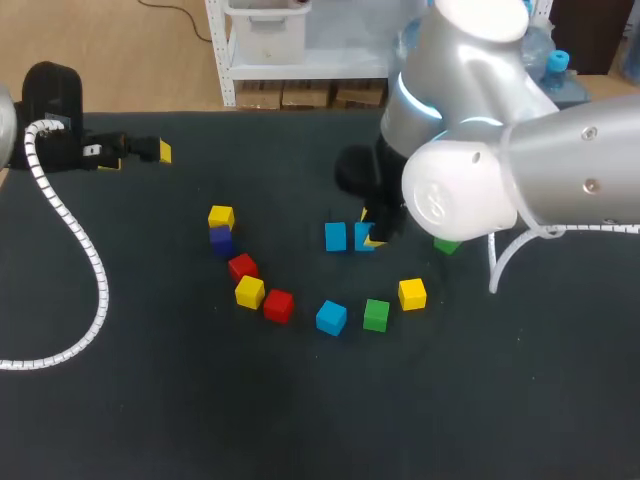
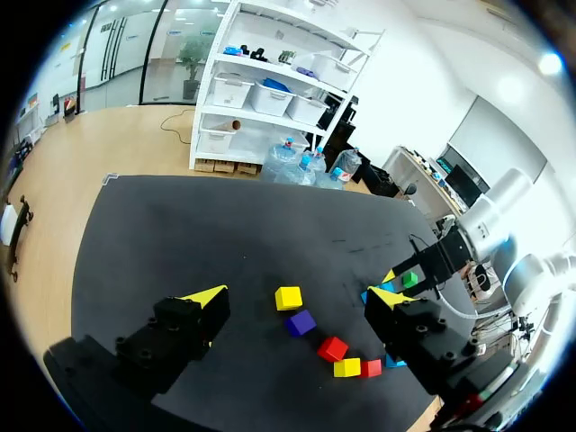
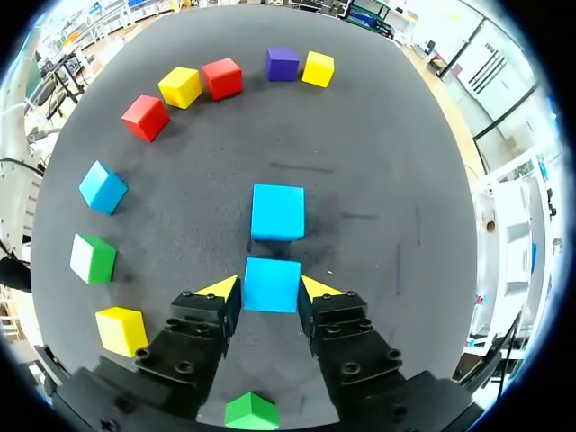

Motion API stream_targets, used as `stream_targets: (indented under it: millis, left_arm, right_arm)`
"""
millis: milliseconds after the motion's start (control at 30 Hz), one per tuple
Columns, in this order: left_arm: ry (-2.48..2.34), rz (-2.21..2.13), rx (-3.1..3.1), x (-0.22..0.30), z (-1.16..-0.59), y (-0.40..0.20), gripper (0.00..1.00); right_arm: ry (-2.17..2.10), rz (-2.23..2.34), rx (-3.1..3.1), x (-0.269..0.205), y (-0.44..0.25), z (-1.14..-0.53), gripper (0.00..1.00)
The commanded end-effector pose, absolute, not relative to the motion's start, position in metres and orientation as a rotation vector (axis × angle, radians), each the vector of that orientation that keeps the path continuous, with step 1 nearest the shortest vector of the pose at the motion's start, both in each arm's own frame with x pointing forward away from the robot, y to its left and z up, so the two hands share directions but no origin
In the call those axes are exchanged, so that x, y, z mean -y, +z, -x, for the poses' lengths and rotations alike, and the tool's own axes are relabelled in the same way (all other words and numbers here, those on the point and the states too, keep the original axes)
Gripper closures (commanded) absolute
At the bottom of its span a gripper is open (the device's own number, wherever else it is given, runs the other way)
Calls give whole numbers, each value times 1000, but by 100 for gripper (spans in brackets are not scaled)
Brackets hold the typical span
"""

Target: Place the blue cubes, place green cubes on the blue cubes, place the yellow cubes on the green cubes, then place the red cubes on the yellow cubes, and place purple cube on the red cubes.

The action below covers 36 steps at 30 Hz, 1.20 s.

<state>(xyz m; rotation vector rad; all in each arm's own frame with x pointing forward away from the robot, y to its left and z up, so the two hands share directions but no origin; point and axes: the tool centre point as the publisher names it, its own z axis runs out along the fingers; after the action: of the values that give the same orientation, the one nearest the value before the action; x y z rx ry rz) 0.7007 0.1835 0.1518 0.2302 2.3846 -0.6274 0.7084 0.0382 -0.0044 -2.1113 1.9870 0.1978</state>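
surface: dark counter [image 1: 300, 420] | near: right hand [image 3: 270, 290] pinching blue cube [image 3: 272, 281], a tip on each side; this grip partly visible in head view | ahead: second blue cube [image 3: 277, 211], just beyond | far: left hand [image 2: 295, 299] spread, holding nothing, over counter's far left
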Motion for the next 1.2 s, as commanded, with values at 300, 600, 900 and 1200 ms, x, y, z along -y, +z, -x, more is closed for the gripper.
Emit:
stream_targets:
  millis: [300,600,900,1200]
  left_arm:
    - [-634,-233,-2378,-185,-701,150,0]
    - [-634,-233,-2378,-185,-701,150,0]
    - [-634,-233,-2378,-185,-701,150,0]
    - [-634,-233,-2378,-185,-701,150,0]
  right_arm:
    - [210,2119,-1983,-37,-6,-710,55]
    - [204,2118,-1986,-34,7,-710,0]
    - [295,2088,-2007,-4,36,-712,0]
    - [544,1993,-1962,49,53,-716,0]
